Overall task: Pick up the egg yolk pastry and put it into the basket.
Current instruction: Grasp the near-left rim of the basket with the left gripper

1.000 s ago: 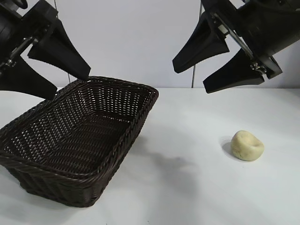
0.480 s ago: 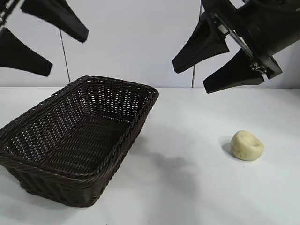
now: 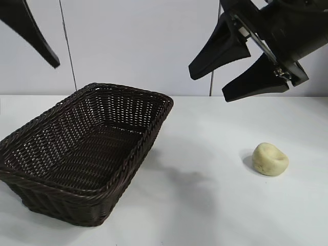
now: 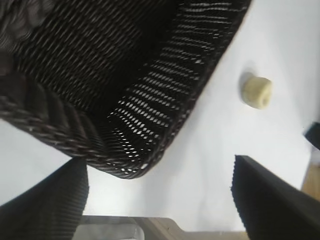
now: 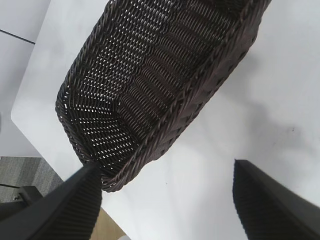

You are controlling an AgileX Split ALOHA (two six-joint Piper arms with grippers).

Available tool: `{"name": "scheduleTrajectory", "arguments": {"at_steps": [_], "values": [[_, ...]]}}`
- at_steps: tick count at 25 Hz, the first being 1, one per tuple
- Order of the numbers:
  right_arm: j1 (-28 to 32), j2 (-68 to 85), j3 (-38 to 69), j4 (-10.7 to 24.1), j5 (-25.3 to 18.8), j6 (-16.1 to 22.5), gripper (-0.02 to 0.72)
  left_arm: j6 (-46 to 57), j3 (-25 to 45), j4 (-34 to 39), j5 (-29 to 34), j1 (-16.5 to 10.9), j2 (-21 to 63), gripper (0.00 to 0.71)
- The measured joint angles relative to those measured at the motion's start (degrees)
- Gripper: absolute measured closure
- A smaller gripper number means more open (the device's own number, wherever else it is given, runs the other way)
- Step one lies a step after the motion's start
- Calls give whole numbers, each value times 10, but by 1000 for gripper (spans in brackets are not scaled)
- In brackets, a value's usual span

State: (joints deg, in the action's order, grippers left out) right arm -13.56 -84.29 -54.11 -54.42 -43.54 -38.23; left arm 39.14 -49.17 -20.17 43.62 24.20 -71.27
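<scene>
Nearest us, the basket [image 3: 87,154] waits empty on the white table [image 3: 215,205], and the egg yolk pastry [image 3: 270,159] lies well apart from it, below our right gripper [image 3: 228,77]. That gripper hangs high with fingers spread wide and empty, placed, we judge, to descend on it. Our left gripper [image 4: 160,200], farther off, hangs above the basket, equally wide and empty.
</scene>
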Motion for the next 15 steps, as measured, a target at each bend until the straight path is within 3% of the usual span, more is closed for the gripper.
{"name": "scheduleTrajectory", "arguments": {"at_steps": [6,15], "values": [[0,0,0,0,0,0,175,163,63,84,-62,5,-22,139],[0,0,0,0,0,0,175,291,78,106,-99,5,-78,139]]}}
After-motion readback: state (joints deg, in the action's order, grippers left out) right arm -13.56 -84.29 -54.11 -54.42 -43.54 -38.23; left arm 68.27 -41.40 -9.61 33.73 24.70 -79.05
